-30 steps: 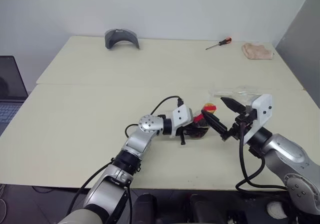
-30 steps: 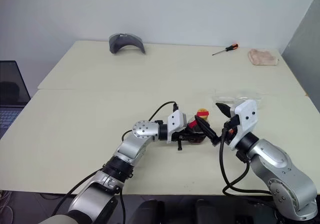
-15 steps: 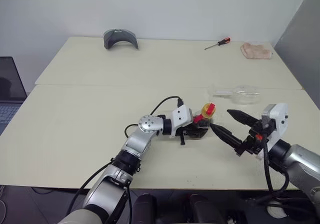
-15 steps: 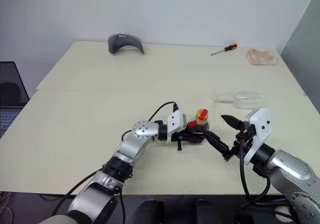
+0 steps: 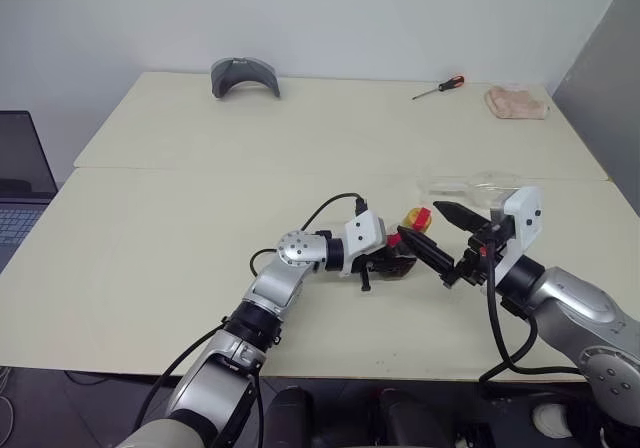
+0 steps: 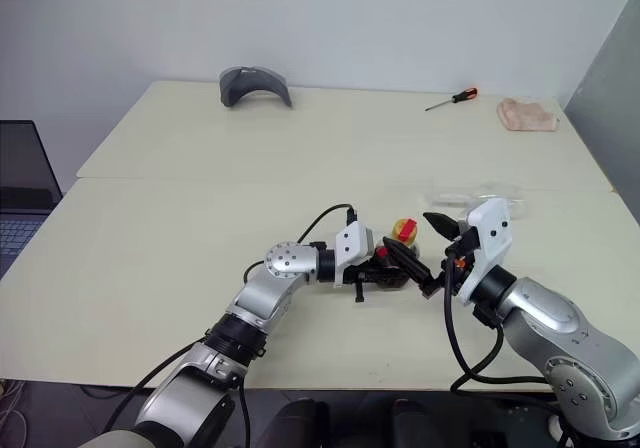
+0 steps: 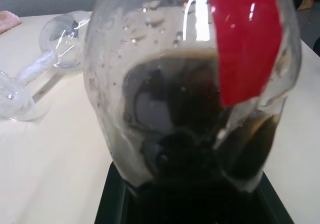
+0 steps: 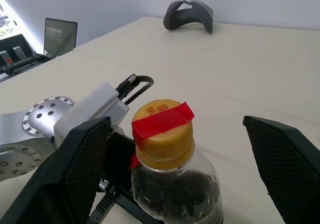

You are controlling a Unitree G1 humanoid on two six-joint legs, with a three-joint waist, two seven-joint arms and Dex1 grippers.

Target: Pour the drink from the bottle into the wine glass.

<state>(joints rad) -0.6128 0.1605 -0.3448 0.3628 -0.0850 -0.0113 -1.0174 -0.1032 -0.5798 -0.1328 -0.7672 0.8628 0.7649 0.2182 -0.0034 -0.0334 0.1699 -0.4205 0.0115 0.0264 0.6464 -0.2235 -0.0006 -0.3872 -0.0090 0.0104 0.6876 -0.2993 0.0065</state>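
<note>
A small clear plastic bottle (image 8: 172,176) with a yellow cap (image 8: 162,129) and a red tape strip across it is standing upright near the front middle of the cream tabletop (image 5: 200,228), holding a dark, almost black drink (image 7: 200,134) in its lower half. The left claw (image 5: 392,260) is gripping the bottle low on its body, fingers closed tight around it. The right claw (image 5: 438,236) is hovering beside the cap with its two black fingers (image 8: 280,169) spread wide, one on each side of the bottle's top, not touching it. Just behind, a clear wine glass (image 7: 50,54) is lying on its side. Farther back, a screwdriver (image 5: 438,88), a crumpled cloth (image 5: 515,102) and a grey curved object (image 5: 243,75) are sitting near the far edge.
</note>
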